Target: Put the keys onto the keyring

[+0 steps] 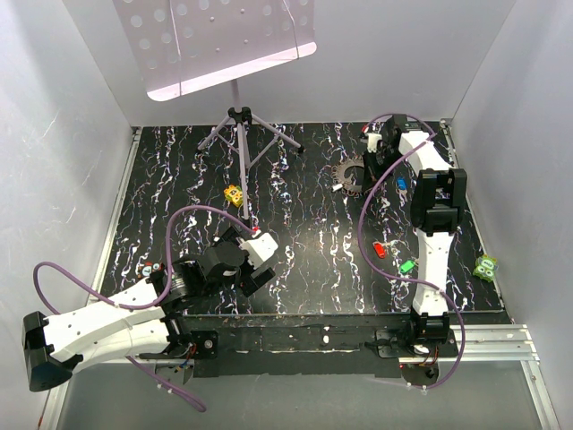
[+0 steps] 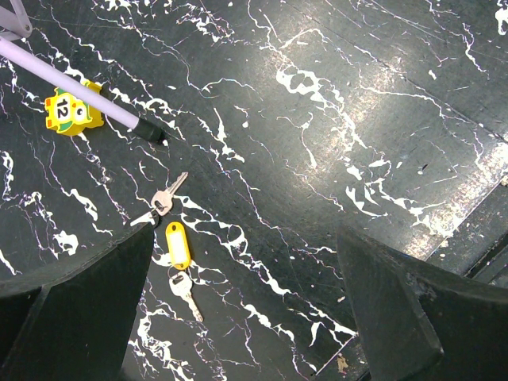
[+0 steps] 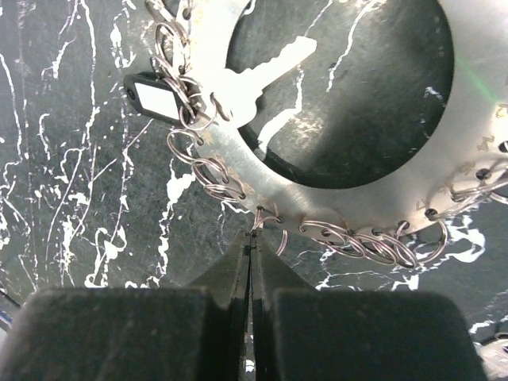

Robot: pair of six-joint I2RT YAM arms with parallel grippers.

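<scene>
A flat metal keyring disc with a big round hole carries several wire rings along its rim; it also shows in the top view. My right gripper is shut, its tips pinching one small wire ring at the disc's near rim. A silver key with a black tag hangs on another ring. My left gripper is open and empty above the table. Under it lie two silver keys and a yellow tag. Blue, red and green keys lie beside the right arm.
A music stand's tripod stands at the back middle, one leg reaching toward the left gripper. A yellow dotted block sits by that leg. A green block lies at the right edge. White walls enclose the table.
</scene>
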